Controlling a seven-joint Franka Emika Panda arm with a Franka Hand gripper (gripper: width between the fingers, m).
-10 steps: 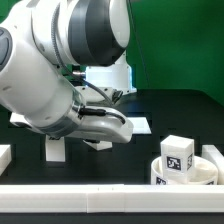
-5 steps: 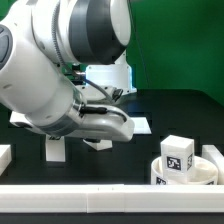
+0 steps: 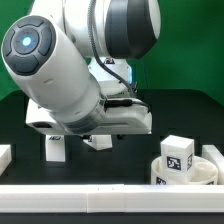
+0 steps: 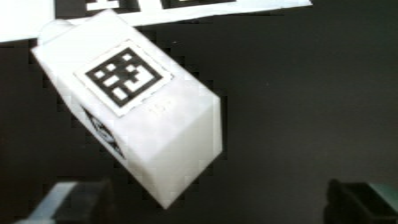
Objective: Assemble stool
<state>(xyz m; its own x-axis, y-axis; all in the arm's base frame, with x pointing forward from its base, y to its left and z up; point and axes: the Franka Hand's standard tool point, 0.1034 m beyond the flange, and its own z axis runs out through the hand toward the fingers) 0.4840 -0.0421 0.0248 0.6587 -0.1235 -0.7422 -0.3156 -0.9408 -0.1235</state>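
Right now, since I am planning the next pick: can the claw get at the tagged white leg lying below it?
Probably yes. The claw is open, and the leg lies uncovered on the black table right under it. It lies slantwise to the fingers, so a wrist turn may help.

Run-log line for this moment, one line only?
hand: open | leg: below hand, ungripped | seat: at the exterior view's right | second leg: standing in seat

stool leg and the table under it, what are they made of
Stool leg: probably white plastic, smooth matte faces, crisp edges, a flat tag on it. Table: matte black with no glare, cloth or painted board; unclear which.
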